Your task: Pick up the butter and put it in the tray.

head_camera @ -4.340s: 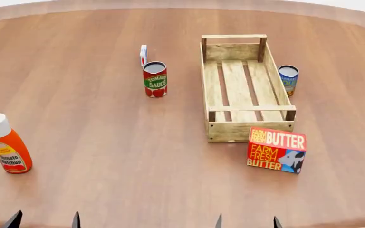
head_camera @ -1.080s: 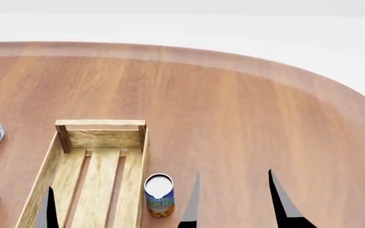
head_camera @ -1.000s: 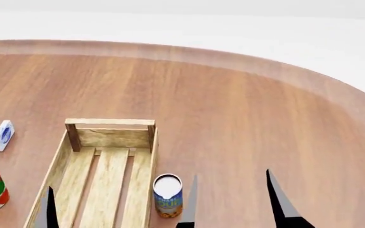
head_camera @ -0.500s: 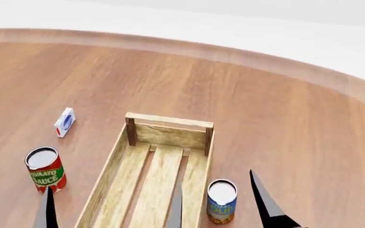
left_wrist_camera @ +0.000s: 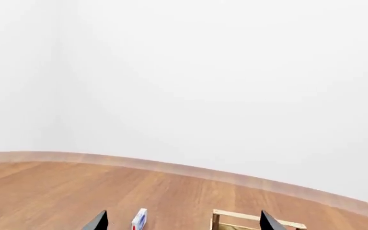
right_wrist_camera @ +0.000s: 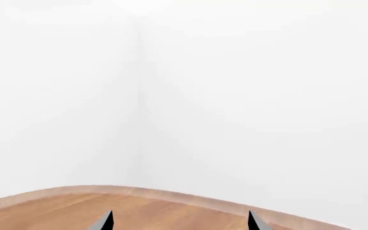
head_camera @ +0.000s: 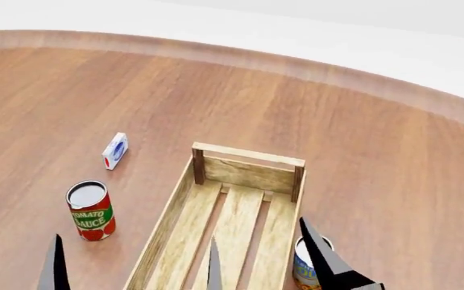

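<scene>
Nothing of the task looks done. The long light-wood slatted tray [head_camera: 240, 211] with darker corner posts lies on the round brown wooden table [head_camera: 215, 96] and holds nothing on the slats that show; its near end runs out of the head view. The red-orange butter carton appears in none of the three views (so where it lies cannot be told from here), and it still has to be found, gripped and carried over.

From the tray's middle, a red tomato sauce can [head_camera: 92, 211] stands at about 9 o'clock, a small white-blue box [head_camera: 115, 150] at about 10 o'clock, and a blue-labelled can [head_camera: 306, 266] touches or nearly touches the tray's side at about 4 o'clock.

The left gripper [head_camera: 133, 270] and the right gripper [right_wrist_camera: 178, 221] both show fingertips spread wide with nothing between them.
</scene>
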### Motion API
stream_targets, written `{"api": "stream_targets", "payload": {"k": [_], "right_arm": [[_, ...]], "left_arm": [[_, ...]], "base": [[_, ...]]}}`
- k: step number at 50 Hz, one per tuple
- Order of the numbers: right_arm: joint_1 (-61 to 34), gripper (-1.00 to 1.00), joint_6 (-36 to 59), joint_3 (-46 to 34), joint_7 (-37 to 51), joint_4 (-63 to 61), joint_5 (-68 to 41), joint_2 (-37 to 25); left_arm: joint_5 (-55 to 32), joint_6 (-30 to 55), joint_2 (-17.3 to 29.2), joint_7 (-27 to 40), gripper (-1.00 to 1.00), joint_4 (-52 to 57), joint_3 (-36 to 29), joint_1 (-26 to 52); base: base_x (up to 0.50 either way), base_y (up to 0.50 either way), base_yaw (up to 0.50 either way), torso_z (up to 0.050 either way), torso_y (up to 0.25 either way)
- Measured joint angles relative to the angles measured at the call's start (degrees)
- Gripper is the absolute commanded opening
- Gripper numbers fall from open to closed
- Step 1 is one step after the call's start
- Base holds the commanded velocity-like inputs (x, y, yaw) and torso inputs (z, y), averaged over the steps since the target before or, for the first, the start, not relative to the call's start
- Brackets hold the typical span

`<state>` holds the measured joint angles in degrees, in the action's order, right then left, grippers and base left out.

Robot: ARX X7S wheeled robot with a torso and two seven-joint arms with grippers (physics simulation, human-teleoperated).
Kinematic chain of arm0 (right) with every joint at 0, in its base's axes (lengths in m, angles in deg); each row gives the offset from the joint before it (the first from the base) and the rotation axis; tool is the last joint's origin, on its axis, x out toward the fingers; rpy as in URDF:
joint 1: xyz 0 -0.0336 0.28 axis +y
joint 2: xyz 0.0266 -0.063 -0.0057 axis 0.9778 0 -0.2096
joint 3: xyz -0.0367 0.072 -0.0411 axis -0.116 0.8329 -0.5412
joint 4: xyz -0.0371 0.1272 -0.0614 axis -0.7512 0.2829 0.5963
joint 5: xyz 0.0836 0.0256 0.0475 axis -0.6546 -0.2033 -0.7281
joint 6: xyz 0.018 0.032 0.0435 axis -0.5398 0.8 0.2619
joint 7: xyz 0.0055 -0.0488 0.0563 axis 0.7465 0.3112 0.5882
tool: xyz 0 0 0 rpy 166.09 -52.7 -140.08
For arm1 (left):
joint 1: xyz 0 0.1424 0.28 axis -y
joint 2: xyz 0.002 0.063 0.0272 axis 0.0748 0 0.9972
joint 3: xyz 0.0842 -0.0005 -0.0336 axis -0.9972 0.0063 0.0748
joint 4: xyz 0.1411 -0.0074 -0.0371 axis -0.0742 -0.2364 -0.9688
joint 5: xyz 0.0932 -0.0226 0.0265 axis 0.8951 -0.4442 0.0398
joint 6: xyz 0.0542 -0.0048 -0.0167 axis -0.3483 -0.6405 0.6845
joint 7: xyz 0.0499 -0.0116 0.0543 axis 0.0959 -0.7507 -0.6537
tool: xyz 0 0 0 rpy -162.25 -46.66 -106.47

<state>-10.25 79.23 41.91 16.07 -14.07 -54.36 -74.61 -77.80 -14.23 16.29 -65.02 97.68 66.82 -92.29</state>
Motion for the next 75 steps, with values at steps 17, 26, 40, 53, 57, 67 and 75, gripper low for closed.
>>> {"api": "stream_targets", "payload": {"k": [17, 26, 40, 53, 57, 67, 75], "right_arm": [[6.4, 1.0, -0.4, 4.5, -6.9, -5.0, -11.6, -11.2], [11.5, 1.0, 0.1, 8.6, -8.5, -8.4, -15.8, -18.0], [20.6, 1.0, 4.7, 13.2, -8.2, -13.2, -17.7, -28.2], [21.3, 1.0, 15.4, 14.0, -5.6, -17.7, -20.2, -36.9], [20.4, 1.0, 18.6, 13.3, -5.4, -18.7, -21.0, -39.1], [19.1, 1.0, 24.0, 13.1, -5.7, -19.9, -23.7, -43.7], [18.7, 1.0, 26.5, 13.2, -6.3, -20.5, -25.5, -46.3]], "left_arm": [[-0.2, -0.1, 0.7, 0.9, 1.0, 0.3, -0.2, 0.1], [-0.3, -0.3, 1.0, 1.3, 1.0, 0.1, -0.3, 0.2], [0.0, -0.6, 1.2, 1.7, 1.0, -0.5, -1.0, 0.3], [0.0, -0.8, 1.5, 2.1, 1.0, -0.7, -1.6, 0.4], [0.1, -0.9, 1.5, 2.3, 1.0, -0.8, -1.7, 0.5], [0.4, -1.1, 1.7, 2.6, 1.0, -0.9, -2.1, 0.5], [0.5, -1.2, 1.9, 2.8, 1.0, -0.8, -2.4, 0.5]], "base": [[0.0, 0.0, 0.0, 0.0, 0.0], [0.0, 0.0, 0.0, 0.0, 0.0], [0.0, 0.0, 0.0, 0.0, 0.0], [0.0, 0.0, 0.0, 0.0, 0.0], [0.0, 0.0, 0.0, 0.0, 0.0], [0.0, 0.0, 0.0, 0.0, 0.0], [0.0, 0.0, 0.0, 0.0, 0.0]]}}
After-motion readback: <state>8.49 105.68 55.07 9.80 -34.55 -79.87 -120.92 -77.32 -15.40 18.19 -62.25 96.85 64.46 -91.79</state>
